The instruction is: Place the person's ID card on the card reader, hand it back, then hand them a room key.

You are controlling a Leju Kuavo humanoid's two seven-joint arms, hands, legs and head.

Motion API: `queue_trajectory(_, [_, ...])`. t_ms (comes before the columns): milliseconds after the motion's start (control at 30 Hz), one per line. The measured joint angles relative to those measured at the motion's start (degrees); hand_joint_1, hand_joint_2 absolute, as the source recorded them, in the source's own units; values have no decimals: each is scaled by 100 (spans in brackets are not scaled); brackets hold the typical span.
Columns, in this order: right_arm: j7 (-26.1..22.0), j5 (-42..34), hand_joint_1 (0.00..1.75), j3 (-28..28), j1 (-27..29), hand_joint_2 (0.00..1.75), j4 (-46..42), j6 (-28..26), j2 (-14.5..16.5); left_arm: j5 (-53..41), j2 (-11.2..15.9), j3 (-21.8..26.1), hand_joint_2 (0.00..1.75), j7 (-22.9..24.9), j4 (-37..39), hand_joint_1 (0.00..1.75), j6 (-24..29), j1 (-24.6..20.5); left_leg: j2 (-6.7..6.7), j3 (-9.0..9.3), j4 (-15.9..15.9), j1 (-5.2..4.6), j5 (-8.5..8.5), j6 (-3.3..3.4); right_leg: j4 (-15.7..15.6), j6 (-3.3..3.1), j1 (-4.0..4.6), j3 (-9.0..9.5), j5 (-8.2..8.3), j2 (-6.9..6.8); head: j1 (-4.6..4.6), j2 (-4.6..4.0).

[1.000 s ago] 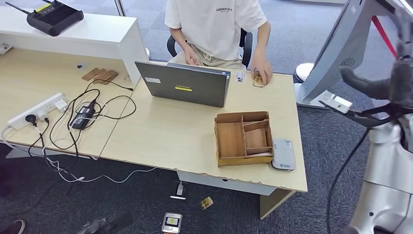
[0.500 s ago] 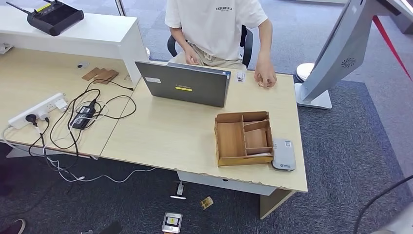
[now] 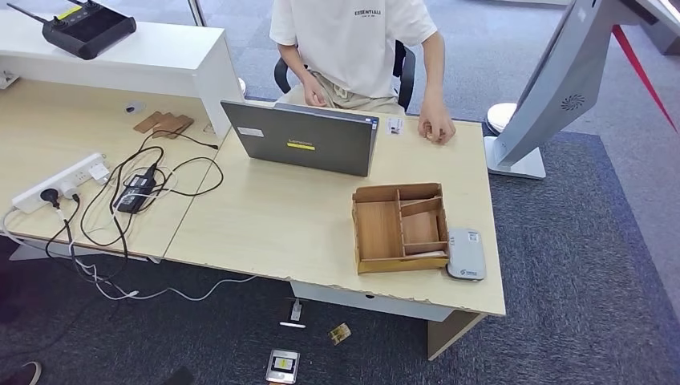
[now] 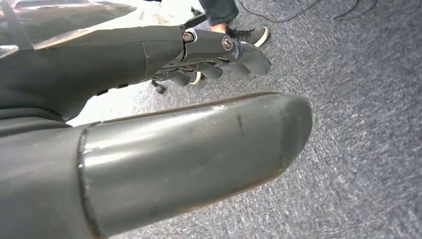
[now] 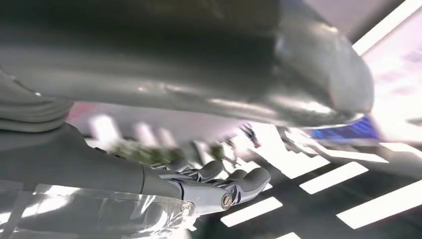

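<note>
Left robot hand (image 4: 164,99) empty; right robot hand (image 5: 199,149) empty, fingers apart.

Laptop (image 3: 301,144) (upright lid) before person (image 3: 353,44)

Right arm gone from the head view.

A second ago, stood big at the right side of the head view, with the dark hand up near the top corner. Half a second ago, almost out, with a thin dark cable low in the right corner. Now gone from there. Right hand (image 5: 214,191) now seen from its wrist camera, holding nothing, fingers bent a little, bright lights blurred behind. Person's hand (image 3: 437,128) a second ago lay flat over a small brown thing on the desk (image 3: 265,216) near the laptop (image 3: 301,147); now curled into a loose fist on the same spot, brown thing hidden.
</note>
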Motion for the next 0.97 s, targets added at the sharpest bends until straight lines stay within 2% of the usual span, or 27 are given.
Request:
queue_trajectory(167, [1296,-86,0,-103,360,0,1029,62,-21,248,8,160,0,-115,0,0,151,-3,-3,1,-1,2,0,0,2,-1,3,4,-1,-1,-1,0])
queue_trajectory(300, [2290,-56,0,-115,628,0,1821,835,-56,514,55,334,0,-288,0,0,244,-13,-4,3,-1,2,0,0,1,-1,3,6,-2,-2,1,0])
queue_trajectory(400, [2626,-66,0,-117,858,0,2234,1469,-52,604,101,448,0,-390,0,0,271,-13,-5,2,-1,2,0,-1,1,-1,3,5,-3,-4,0,0])
queue_trajectory(567, [3052,188,0,-114,1176,0,2739,2230,-7,547,150,571,0,-355,0,0,244,-32,-6,1,-3,2,0,-1,1,-4,4,5,-5,-3,1,0])
queue_trajectory(767, [3877,601,0,119,1358,0,3110,3359,74,456,184,602,0,-270,0,0,168,-40,-5,3,-3,2,0,-1,1,-7,3,6,-7,-3,0,0])
queue_trajectory(967, [4197,544,0,279,1448,0,3304,4128,115,493,233,647,0,-324,0,0,149,-30,-5,4,-3,2,0,-1,2,-7,3,9,-6,-3,0,0])
